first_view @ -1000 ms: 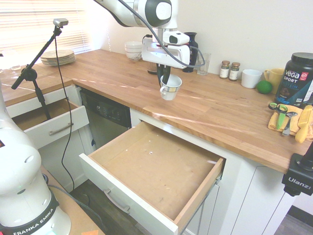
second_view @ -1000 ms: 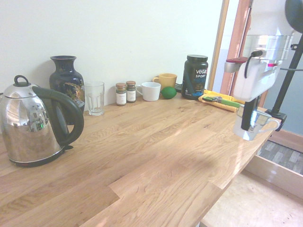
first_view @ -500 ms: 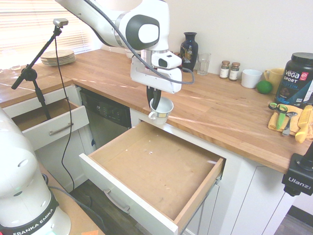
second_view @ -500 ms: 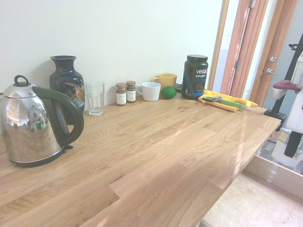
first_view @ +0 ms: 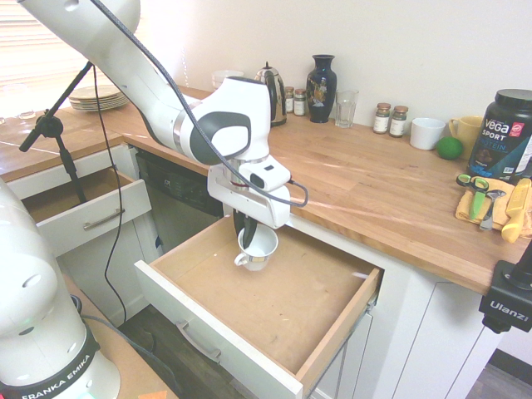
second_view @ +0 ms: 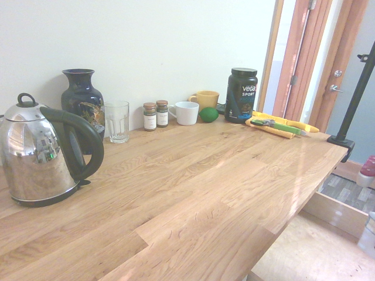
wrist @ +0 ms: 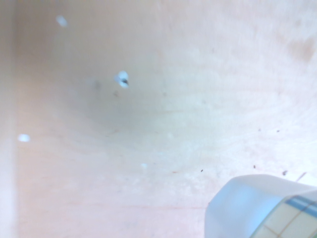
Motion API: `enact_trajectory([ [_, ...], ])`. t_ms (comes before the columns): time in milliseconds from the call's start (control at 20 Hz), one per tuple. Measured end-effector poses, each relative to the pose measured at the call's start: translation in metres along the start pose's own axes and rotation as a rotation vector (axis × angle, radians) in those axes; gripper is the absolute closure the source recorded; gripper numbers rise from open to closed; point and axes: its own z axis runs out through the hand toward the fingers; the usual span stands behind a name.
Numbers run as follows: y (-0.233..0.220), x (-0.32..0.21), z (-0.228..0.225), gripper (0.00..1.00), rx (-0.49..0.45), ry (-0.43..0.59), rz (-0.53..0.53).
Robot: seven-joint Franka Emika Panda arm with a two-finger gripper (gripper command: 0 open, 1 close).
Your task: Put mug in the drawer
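Carefully does it: the mug [first_view: 259, 248] is over the rear part of the open drawer [first_view: 278, 287], on the dishwasher side, its mouth upward and its small handle toward the drawer's front. The hand [first_view: 244, 236] is shut on the mug's wall, one dark finger outside and the other apparently within. Whether the base already touches the wood, I cannot tell.

The step in hand looks to be the lowering, with the release to follow. To do it well, bring the mug straight down, level, until the whole base bears on the drawer bottom; let go from above and it could tip or rattle. Keep the wall and handle off the drawer's near side panel, and favour the middle if there is room to shift. Once it stands firm, open the fingers gently, only enough to free the china, then lift straight up, so that the inner finger does not catch the rim and drag the mug over.

Mind the tabletop [first_view: 366, 191] too: its front edge is close behind the wrist, so rise clear before swinging back. The white mug [first_view: 426, 133] and the green fruit [first_view: 449, 148] sit close together, by the wall.
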Motion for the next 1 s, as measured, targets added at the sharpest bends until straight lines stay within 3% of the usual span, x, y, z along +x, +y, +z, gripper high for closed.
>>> enact_trajectory([
  [300,0.010,0.006,0.092,1.00,-0.011,0.032,-0.008],
  [600,0.001,0.012,0.120,1.00,-0.028,0.032,0.000],
  [650,-0.001,0.011,0.121,0.00,-0.027,0.029,0.006],
  [1000,-0.003,0.012,0.121,0.00,-0.013,0.019,0.030],
])
